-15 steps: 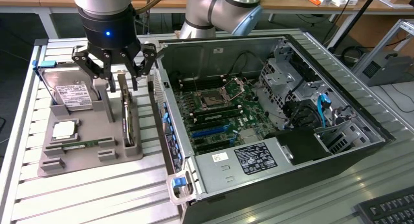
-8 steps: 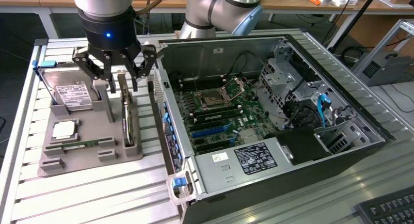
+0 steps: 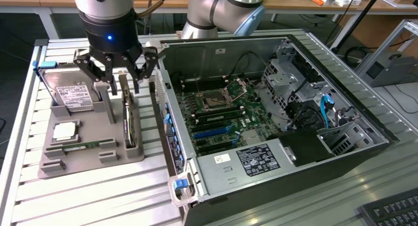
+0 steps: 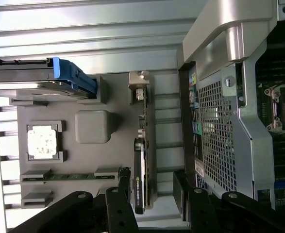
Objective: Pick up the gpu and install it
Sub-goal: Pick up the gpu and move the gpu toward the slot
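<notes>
Exterior view: the black multi-fingered gripper [image 3: 119,80] hangs over the grey moulded plastic tray [image 3: 91,163]. The tray sits on the slatted aluminium table [image 3: 98,196] at the exterior view's left. The fingers [image 3: 99,77] are spread wide and hold nothing. They line up over the gpu [image 3: 128,119], a thin flat card with a black face and green-tan board. The card stands on edge in the tray slot nearest the case.

Wrist view: the gpu [image 4: 144,160] is seen edge-on, bracket end toward the far side. The gripper [image 4: 152,182] straddles its line, one finger on each side. Whether either finger touches the card I cannot tell.

Tray contents, far to near:
- a silver labelled hard drive [image 3: 72,96] in a blue-handled caddy
- a square silver processor chip [image 3: 65,131] in its pocket
- a slim green RAM stick [image 3: 81,146] in a groove
- the gpu along the right side

Exterior view, right of the tray: an open black tower computer case [image 3: 365,123] lies on its side, just beside the tray. Inside it are a green motherboard [image 3: 222,118] and, at the near end, a power supply [image 3: 255,160] with a black-and-white label. A black keyboard [image 3: 392,211] sits at the near right corner.

Wrist view of the case: its perforated silver rear panel [image 4: 215,131].
</notes>
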